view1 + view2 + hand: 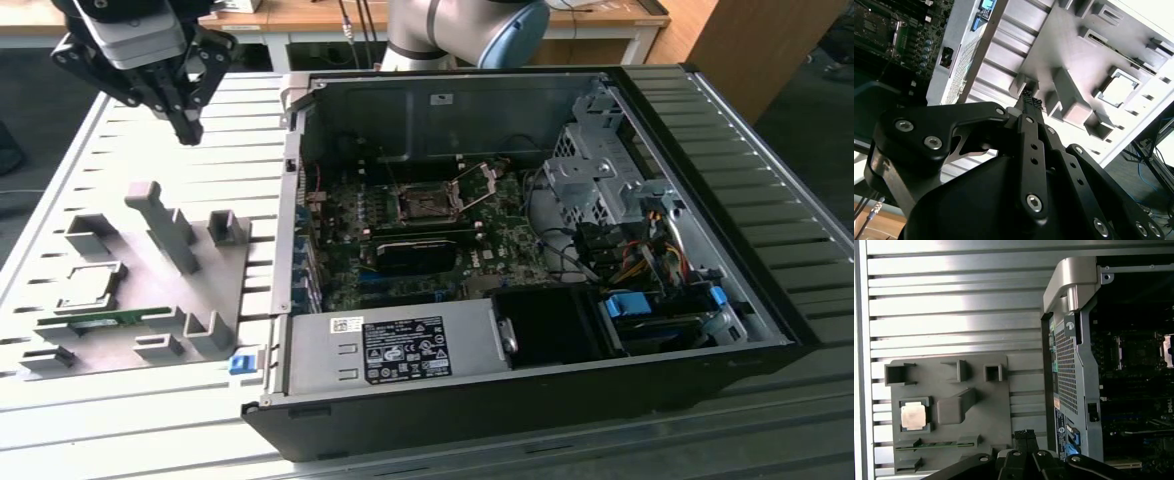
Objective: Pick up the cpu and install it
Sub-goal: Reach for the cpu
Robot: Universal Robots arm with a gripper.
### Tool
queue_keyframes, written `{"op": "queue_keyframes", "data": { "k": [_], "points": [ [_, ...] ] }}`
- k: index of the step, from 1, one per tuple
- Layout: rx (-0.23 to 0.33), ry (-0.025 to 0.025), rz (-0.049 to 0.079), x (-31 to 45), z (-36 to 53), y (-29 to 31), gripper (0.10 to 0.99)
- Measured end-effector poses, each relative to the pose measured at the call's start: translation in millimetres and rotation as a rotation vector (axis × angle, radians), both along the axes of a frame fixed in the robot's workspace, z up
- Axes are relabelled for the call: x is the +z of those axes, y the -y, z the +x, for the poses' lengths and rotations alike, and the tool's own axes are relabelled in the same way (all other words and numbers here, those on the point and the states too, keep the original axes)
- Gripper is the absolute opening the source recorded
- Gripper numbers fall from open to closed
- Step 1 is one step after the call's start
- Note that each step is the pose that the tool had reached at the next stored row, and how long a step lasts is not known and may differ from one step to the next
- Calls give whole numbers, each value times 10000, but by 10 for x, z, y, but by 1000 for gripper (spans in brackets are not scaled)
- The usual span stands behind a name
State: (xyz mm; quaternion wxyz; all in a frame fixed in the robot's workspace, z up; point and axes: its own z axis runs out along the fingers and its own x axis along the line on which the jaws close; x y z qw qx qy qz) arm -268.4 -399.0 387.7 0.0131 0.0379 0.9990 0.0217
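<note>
Closest to the exterior camera, the power supply sits at the front edge of the open computer case. Just off the case on the exterior view's left, a grey holder plate lies on the slatted table. The cpu lies flat in the plate's square pocket, silvery top up, nothing touching it; both wrist views show it there too. A green memory stick sits in a slot just beside it. Further back, the socket on the motherboard shows a dark centre. Farthest, the gripper hangs above the table past the plate, well apart from the cpu, fingers pressed together on nothing.
</note>
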Motion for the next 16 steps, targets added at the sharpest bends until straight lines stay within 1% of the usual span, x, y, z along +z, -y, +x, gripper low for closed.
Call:
{"op": "queue_keyframes", "data": {
  "k": [16],
  "points": [
    [0,-1,0,-2,-63,0,106]
  ]
}}
